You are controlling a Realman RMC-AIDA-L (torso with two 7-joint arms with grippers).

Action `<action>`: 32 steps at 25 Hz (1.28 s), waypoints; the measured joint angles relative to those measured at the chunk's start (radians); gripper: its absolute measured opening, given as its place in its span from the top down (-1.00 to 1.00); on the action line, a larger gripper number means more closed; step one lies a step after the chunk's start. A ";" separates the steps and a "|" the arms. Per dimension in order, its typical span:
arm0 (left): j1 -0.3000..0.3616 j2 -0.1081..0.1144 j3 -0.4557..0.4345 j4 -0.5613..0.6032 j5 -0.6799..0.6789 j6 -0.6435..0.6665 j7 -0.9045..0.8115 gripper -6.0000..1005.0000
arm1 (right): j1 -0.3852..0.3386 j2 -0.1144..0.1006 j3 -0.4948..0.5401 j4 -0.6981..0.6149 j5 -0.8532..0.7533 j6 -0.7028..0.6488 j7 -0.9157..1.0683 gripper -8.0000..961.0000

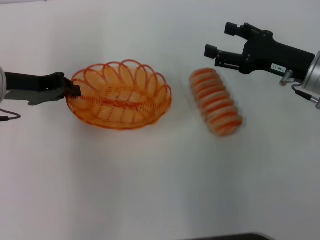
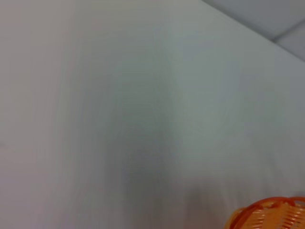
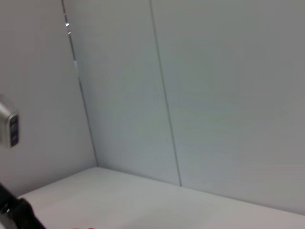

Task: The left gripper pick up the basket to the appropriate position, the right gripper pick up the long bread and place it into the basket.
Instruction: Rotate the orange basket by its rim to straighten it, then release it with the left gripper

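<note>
White desk (image 1: 150,190): long bread (image 1: 216,102) lies just below-left of right hand (image 1: 220,42), jaws spread, nothing held; loaf axis runs diagonal, near-to-far. Left hand (image 1: 75,90) clamped on basket (image 1: 120,95) rim, basket just beside bread.

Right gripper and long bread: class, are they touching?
Apart. The head view shows bare white table between the open right gripper and the long bread.

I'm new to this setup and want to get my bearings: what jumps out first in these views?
The orange wire basket sits left of centre on the white table, with the left gripper at its left rim. Right of it lies the striped long bread, clear of the basket. The right gripper hovers open just beyond the bread's far end.
</note>
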 joint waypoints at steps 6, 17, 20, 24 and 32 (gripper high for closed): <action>0.067 0.000 0.060 -0.003 -0.076 -0.079 -0.003 0.82 | 0.000 0.002 0.005 0.032 0.036 0.019 -0.032 -0.97; 0.152 0.000 0.134 -0.007 -0.165 -0.190 -0.001 0.82 | 0.011 0.006 0.010 0.063 0.066 0.027 -0.063 -0.97; 0.157 0.000 0.149 -0.013 -0.170 -0.207 -0.002 0.82 | 0.014 0.008 0.010 0.067 0.067 0.032 -0.064 -0.97; 0.159 0.000 0.167 -0.024 -0.178 -0.223 -0.003 0.83 | 0.017 0.009 0.009 0.076 0.067 0.033 -0.066 -0.97; 0.162 0.000 0.172 -0.034 -0.214 -0.241 0.004 0.83 | 0.018 0.008 0.005 0.079 0.067 0.034 -0.075 -0.97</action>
